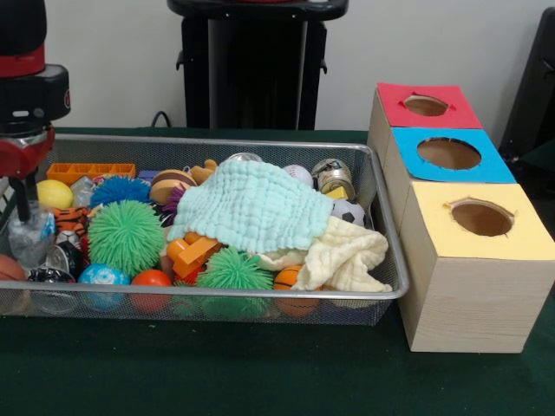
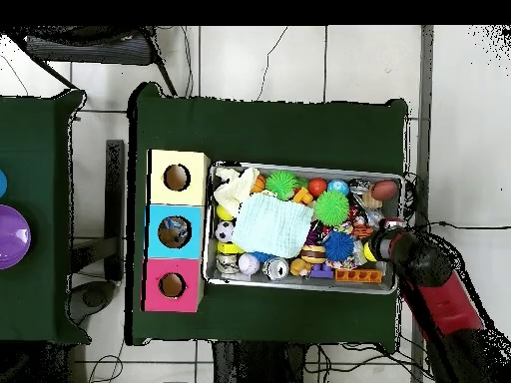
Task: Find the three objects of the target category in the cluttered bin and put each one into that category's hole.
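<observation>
The silver wire-mesh bin (image 1: 260, 294) sits on the green table, full of toys; it also shows in the overhead view (image 2: 299, 166). A mint cloth (image 1: 251, 204) and a cream cloth (image 1: 347, 256) cover its middle and right. Around them lie green spiky balls (image 1: 126, 234), a blue spiky ball (image 1: 120, 191), orange blocks (image 1: 192, 253), a soccer ball (image 1: 349, 212) and a tin can (image 1: 332, 176). My gripper (image 1: 22, 221) hangs low over the bin's left end, by a yellow ball (image 1: 54, 194); in the overhead view it (image 2: 384, 241) is at the bin's right end. It is partly open.
Three wooden boxes with round holes stand beside the bin: red-topped (image 1: 427, 106), blue-topped (image 1: 449, 154) and yellow-topped (image 1: 481, 218). In the overhead view a second green table with a purple dish (image 2: 8, 237) is at the left.
</observation>
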Tool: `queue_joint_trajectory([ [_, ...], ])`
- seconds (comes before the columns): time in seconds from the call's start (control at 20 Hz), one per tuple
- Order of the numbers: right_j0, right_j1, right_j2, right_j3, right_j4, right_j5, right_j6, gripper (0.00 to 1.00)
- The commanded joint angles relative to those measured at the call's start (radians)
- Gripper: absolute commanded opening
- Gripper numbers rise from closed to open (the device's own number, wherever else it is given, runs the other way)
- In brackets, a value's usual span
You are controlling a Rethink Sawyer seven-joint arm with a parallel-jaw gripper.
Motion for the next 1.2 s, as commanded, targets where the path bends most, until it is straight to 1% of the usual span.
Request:
queue_joint_trajectory([
  [0.05, 0.020, -0.004, 0.062, -0.005, -0.072, -0.047, 0.036, 0.00],
  [0.2, 0.057, -0.055, 0.037, -0.003, -0.114, -0.054, 0.019, 0.00],
  [0.4, 0.099, -0.114, 0.030, 0.024, -0.162, -0.074, 0.029, 0.00],
  [0.55, 0.139, -0.140, -0.005, 0.019, -0.173, -0.015, 0.036, 0.00],
  [0.8, 0.230, -0.174, -0.065, -0.001, -0.166, 0.090, 0.060, 0.00],
  [0.9, 0.257, -0.184, -0.075, -0.006, -0.156, 0.124, 0.070, 0.00],
  [1.2, 0.362, -0.223, -0.127, 0.000, -0.120, 0.188, 0.125, 0.00],
])
